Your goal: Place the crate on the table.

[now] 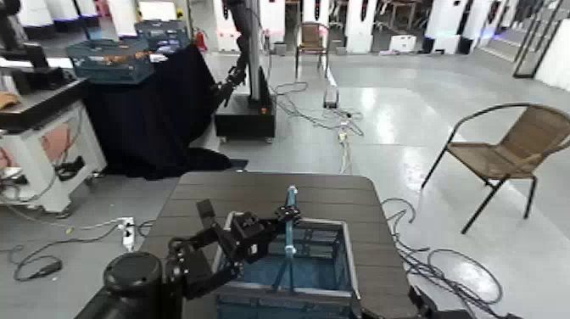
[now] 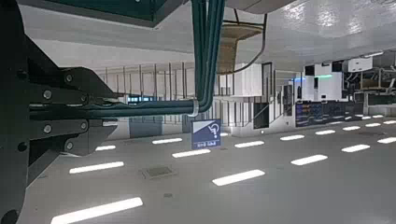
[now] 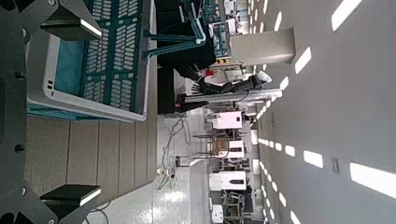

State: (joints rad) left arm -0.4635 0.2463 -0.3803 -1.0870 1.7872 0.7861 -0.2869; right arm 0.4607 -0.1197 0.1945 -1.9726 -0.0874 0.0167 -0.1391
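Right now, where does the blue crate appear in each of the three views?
Head view: the crate sits bottom centre on the table.
Left wrist view: its handle shows at the pincer.
Right wrist view: its lattice side fills the upper left.
Shared landmark: the table's planks.

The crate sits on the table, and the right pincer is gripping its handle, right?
Not quite: the head view shows the left pincer at the handle, not the right. The crate does sit on the table.
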